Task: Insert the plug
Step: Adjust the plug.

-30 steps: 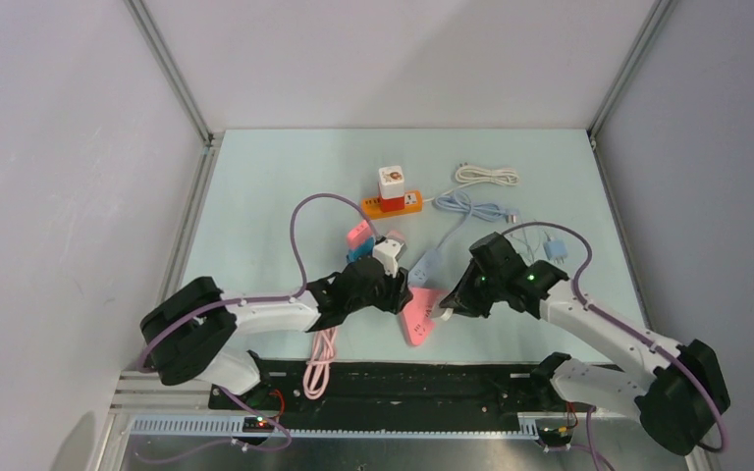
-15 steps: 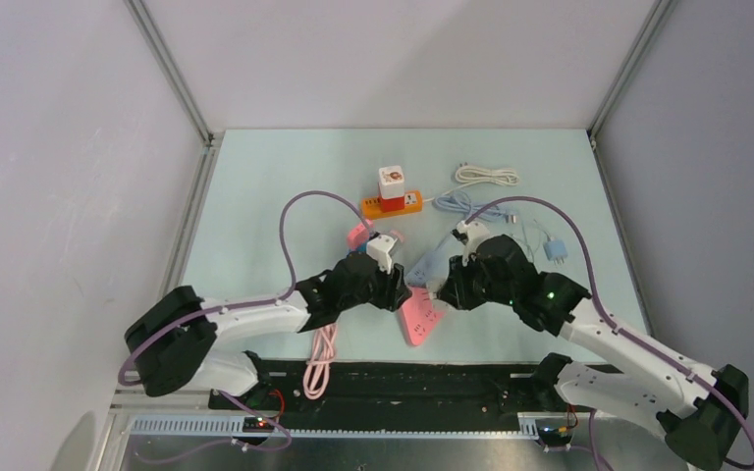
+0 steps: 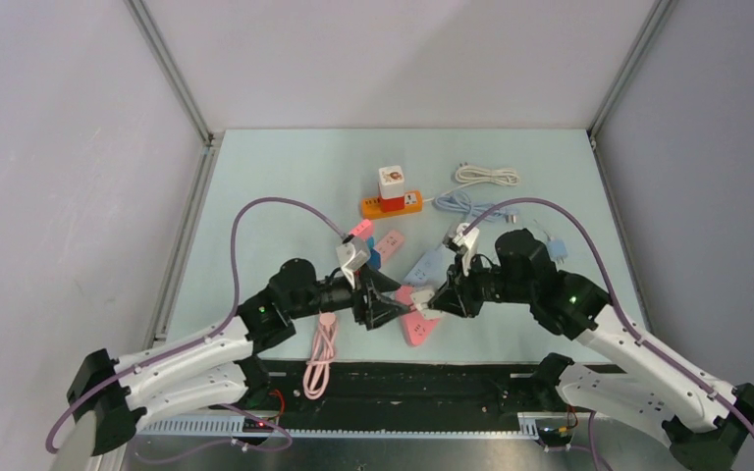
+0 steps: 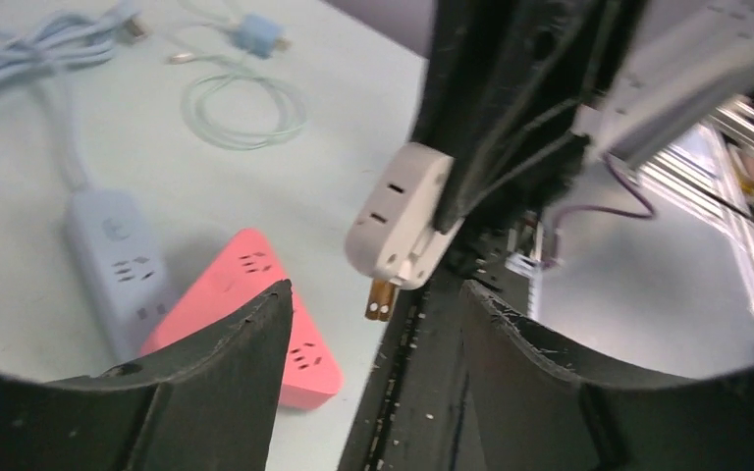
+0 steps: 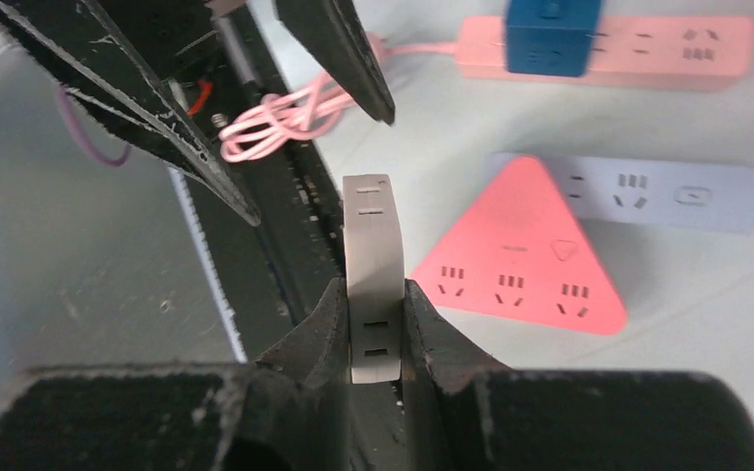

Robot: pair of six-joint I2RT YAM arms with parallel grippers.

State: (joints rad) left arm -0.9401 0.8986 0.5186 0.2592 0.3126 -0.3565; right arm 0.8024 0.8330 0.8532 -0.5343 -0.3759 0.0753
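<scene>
One white plug (image 5: 371,235) is clamped by its near end between the fingers of the right tool (image 5: 374,299), which is closed on the plug's flat sides. The plug's long axis runs in line with the fingers and points toward 9 o'clock in the top view. Its brass prongs (image 4: 380,299) project toward the left tool.

The plug hangs clear of the bench (image 3: 275,186), near the pink triangular strip (image 3: 418,326) at the bench's 6 o'clock edge. The left tool (image 3: 385,306) faces the plug from 9 o'clock. Its jaws are spread wide, hold nothing and stand apart from the plug.

Four socket strips lie on the bench:
- the triangular one
- a grey-blue bar (image 3: 426,265) at its 12 o'clock
- a pink bar (image 3: 389,241) carrying a blue cube (image 3: 371,257)
- an orange bar (image 3: 393,204) carrying a white-and-red cube (image 3: 391,183)

Four coiled cables are visible: white (image 3: 486,175), pale blue (image 3: 471,206), pink and a thin pale one.
</scene>
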